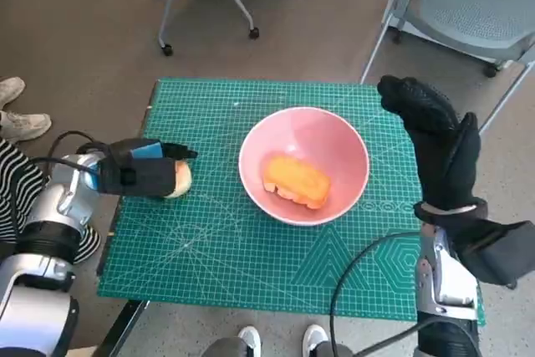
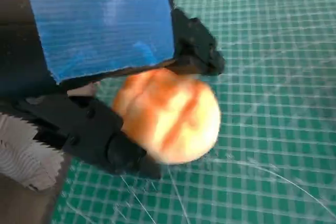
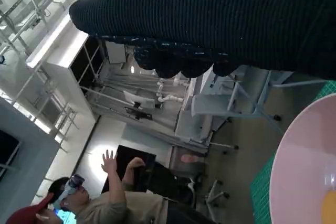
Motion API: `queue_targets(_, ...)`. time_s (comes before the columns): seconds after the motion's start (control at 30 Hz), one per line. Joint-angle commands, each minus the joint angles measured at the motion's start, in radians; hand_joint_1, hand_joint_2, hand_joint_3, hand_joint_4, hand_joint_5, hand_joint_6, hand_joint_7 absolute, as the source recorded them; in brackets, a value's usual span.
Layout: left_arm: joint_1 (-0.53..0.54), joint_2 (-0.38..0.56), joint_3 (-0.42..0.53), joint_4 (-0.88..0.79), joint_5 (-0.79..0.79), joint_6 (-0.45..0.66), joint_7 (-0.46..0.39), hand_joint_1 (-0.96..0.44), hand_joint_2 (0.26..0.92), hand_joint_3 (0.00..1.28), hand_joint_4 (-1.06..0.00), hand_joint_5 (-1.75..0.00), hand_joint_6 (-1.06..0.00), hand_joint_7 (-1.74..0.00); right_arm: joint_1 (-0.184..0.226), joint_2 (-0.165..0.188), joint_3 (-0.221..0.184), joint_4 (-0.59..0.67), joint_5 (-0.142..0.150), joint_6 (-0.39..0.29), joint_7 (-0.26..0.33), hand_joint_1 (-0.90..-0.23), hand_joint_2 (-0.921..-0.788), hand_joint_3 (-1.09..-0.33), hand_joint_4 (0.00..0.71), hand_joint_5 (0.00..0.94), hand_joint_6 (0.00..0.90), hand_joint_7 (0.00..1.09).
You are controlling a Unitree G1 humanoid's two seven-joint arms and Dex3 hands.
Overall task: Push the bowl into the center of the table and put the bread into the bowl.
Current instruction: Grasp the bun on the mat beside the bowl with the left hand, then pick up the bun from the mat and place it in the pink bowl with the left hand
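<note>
Pink bowl [image 1: 303, 165] is sitting near the middle of the green cutting mat [image 1: 209, 240] on the desk, already holding one orange bread loaf [image 1: 296, 180], so the push step looks done. Left hand [image 1: 142, 169] is gripping a round bread roll [image 2: 170, 116] between its fingers [image 2: 197, 51] near the mat's left edge, probably for carrying to the bowl. Right hand [image 1: 435, 140] is hovering beside the bowl's right rim, fingers spread and holding nothing, likely keeping clear.
</note>
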Motion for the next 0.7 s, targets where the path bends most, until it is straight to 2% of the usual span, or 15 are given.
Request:
queue_targets(0.03,0.018,0.031,0.008,-0.017,-0.001,-0.064,0.036,0.0,0.905,0.03,-0.79,-0.92,-0.64,-1.07,0.025,0.002,-0.002,-0.001,-0.001,0.017,-0.007,-0.698,-0.921,-0.7,0.206,0.002,0.078,0.57)
queue_targets(0.17,0.033,0.057,0.038,-0.072,-0.032,-0.107,0.039,0.0,0.906,0.03,-0.81,-1.03,-0.65,-1.11,0.026,0.003,-0.001,-0.003,-0.002,0.019,-0.008,-0.698,-0.921,-0.7,0.206,0.002,0.078,0.57)
queue_targets(0.4,0.077,0.104,0.134,-0.265,-0.137,-0.155,-0.004,0.0,0.908,0.03,-0.81,-1.03,-0.65,-1.15,0.024,0.004,0.003,-0.001,-0.009,0.019,-0.013,-0.698,-0.921,-0.7,0.206,0.002,0.077,0.57)
queue_targets(0.7,0.133,0.113,0.257,-0.567,-0.269,-0.097,-0.055,0.0,0.907,0.03,-0.8,-0.99,-0.66,-1.18,0.019,0.006,0.005,0.006,-0.01,0.021,-0.014,-0.697,-0.921,-0.703,0.204,0.0,0.074,0.57)
